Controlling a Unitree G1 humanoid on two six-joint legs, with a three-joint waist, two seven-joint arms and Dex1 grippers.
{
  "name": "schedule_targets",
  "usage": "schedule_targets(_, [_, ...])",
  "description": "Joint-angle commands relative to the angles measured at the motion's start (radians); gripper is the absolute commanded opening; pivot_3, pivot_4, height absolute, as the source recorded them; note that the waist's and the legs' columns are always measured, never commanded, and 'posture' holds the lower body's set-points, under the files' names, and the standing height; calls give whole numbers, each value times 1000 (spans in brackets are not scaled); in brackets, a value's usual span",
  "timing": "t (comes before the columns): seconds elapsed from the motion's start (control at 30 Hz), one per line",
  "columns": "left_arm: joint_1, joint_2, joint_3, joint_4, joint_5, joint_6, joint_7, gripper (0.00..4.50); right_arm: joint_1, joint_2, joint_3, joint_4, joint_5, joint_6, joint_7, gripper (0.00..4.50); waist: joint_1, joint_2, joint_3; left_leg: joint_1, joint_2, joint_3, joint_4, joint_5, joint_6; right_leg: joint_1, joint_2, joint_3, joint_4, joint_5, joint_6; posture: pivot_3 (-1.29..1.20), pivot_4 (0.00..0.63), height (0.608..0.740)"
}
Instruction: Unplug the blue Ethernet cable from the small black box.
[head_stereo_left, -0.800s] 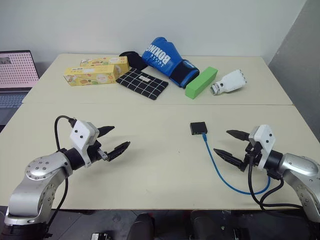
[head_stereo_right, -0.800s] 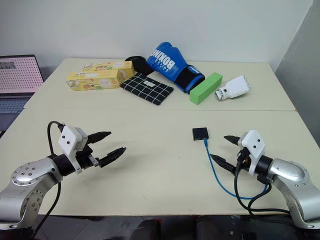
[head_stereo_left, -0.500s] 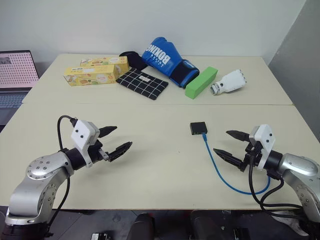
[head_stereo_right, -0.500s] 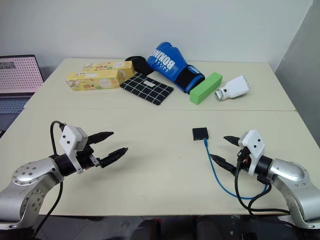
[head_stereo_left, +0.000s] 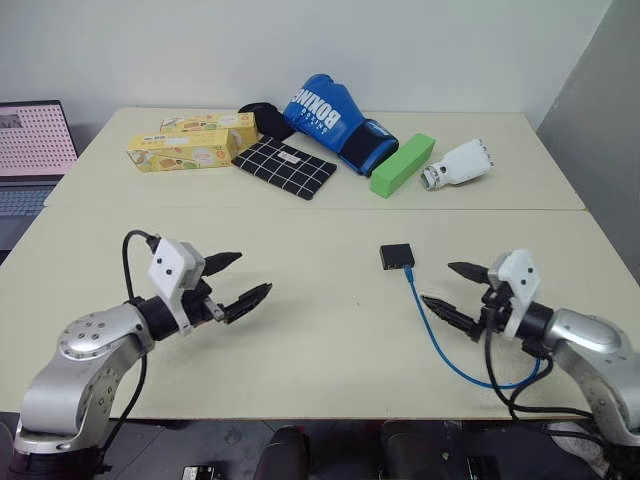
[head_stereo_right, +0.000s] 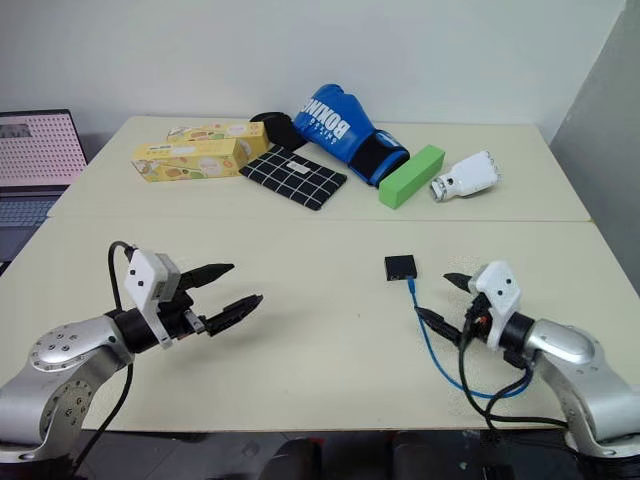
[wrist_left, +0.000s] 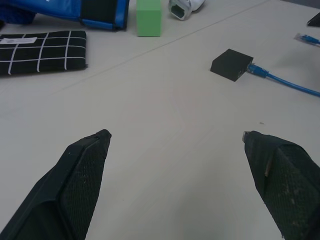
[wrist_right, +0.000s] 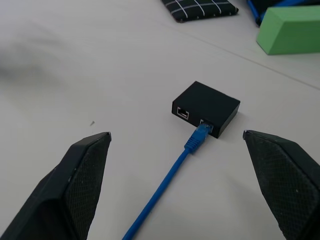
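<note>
Blue Ethernet cable (wrist_right: 196, 138) plugged into small black box (wrist_right: 206, 108), both grippers (head_stereo_left: 238, 281) (head_stereo_left: 459, 291) spread wide and empty, blue glove (head_stereo_left: 328, 118) reads "BOXING".

The small black box (head_stereo_left: 397, 256) is a flat, squarish matte-black block lying flat on the pale tabletop, right of centre in the head view. Its side facing the lower edge of the frame carries two ports, seen in the right wrist view. The blue Ethernet cable (head_stereo_left: 440, 347), thin and bright blue, is plugged into one port; the other is empty. From there it curves toward the lower right of the frame.
</note>
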Motion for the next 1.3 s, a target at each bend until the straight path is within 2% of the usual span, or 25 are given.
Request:
schedule_targets(0.03, [-28, 35, -25, -13, -26, -2, -71, 4500, -14, 51, 71, -20, -66, 17, -85, 4483, 0, 0, 0, 0, 0, 0, 0, 0, 0, 0, 0, 0, 0, 0, 0, 0, 150, 740])
schedule_targets(0.23, [-58, 99, -100, -35, -48, -13, -228, 4500, -65, 203, 155, 60, -207, 53, -286, 4483, -2, 0, 0, 0, 0, 1, 0, 0, 0, -1, 0, 0, 0, 0, 0, 0, 150, 740])
schedule_targets(0.53, [-123, 125, -149, -25, -35, -50, -311, 4500, -126, 345, 184, 171, -315, 83, -431, 4483, -2, 1, 0, 0, 0, 1, -1, 0, 0, -1, 1, 0, 0, 0, 0, 0, 150, 740])
schedule_targets(0.63, [-117, 122, -156, -22, -20, -64, -317, 4500, -147, 366, 178, 194, -325, 102, -443, 3982, -3, 1, 0, 1, 0, 2, -1, 0, 0, -1, 2, 0, 0, 0, 0, 0, 150, 740])
schedule_targets(0.9, [-94, 108, -156, -30, -5, -78, -293, 4500, -171, 363, 160, 206, -350, 152, -454, 2106, 0, 1, 0, 0, 0, 1, 0, 0, 0, -1, 2, 0, 0, 0, 0, 0, 150, 740])
schedule_targets(1.17, [-102, 70, -119, 46, -23, -54, -224, 4500, -221, 286, 160, 207, -340, 143, -377, 250, 0, 1, 0, 0, 0, 1, 0, 0, 0, 0, 2, 0, 0, 0, 0, 0, 150, 740])
schedule_targets(1.3, [-113, 46, -93, 87, -63, -14, -204, 4500, -284, 170, 241, 204, -359, 33, -212, 186, -2, 1, 1, 0, -1, 1, 0, 0, 0, -1, 3, 0, 0, 0, 0, 0, 150, 740])
